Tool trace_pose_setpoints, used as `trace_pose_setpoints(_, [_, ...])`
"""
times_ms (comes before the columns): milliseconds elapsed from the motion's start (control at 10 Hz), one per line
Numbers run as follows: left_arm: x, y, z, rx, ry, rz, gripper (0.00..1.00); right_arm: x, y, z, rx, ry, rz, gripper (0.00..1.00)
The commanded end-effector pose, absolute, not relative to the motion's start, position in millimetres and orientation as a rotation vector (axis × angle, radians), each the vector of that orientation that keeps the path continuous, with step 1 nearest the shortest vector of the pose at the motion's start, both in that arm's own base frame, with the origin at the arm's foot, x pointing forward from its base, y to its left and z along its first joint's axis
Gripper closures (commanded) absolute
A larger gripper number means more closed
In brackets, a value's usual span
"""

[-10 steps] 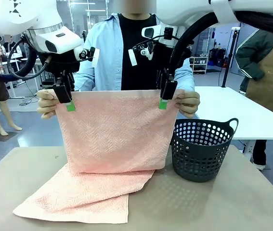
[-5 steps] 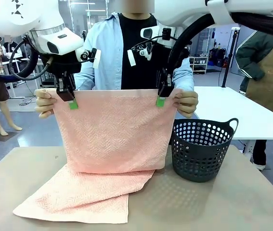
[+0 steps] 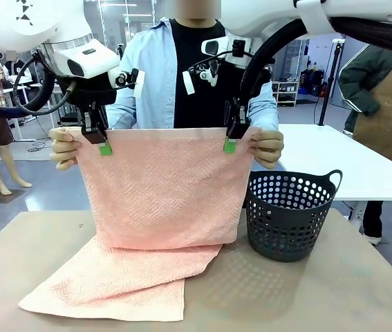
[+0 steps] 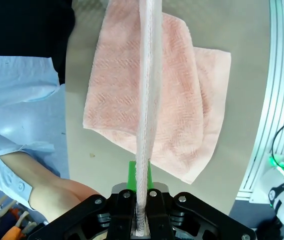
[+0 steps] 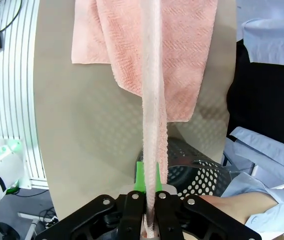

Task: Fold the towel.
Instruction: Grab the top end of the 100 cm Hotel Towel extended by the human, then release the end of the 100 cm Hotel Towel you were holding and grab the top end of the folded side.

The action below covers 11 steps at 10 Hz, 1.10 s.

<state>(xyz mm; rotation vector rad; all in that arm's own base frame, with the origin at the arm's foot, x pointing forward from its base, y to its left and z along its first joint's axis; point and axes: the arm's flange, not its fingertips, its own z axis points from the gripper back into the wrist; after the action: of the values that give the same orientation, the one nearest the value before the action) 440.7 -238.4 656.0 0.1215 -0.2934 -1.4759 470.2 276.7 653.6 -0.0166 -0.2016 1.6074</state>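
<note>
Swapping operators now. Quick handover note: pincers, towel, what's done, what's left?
Left pincer: shut on the top edge of the towel, near one corner.
Right pincer: shut on the same edge, near the other corner.
Person's hands: gripping the two outer corners.
The towel hangs between the pincers, and its lower end lies on the table beside the basket.
Done: both grips on.
Left: person lets go, likely; then fold and lay flat.

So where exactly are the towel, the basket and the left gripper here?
towel (image 3: 164, 197), front view, middle of the hanging part.
basket (image 3: 289, 223), front view, its holed wall.
left gripper (image 3: 103, 144), front view, between its fingertips on the towel's top edge.
</note>
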Motion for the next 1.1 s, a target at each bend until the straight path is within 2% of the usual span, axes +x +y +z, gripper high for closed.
trace_pose_setpoints(0, [440.6,-238.7,656.1,0.122,-0.295,-1.477,1.00,469.8,276.6,654.9,-0.019,-0.206,1.607,1.00])
trace_pose_setpoints(1000, [440.6,-238.7,656.1,0.122,-0.295,-1.477,1.00,469.8,276.6,654.9,-0.019,-0.206,1.607,1.00])
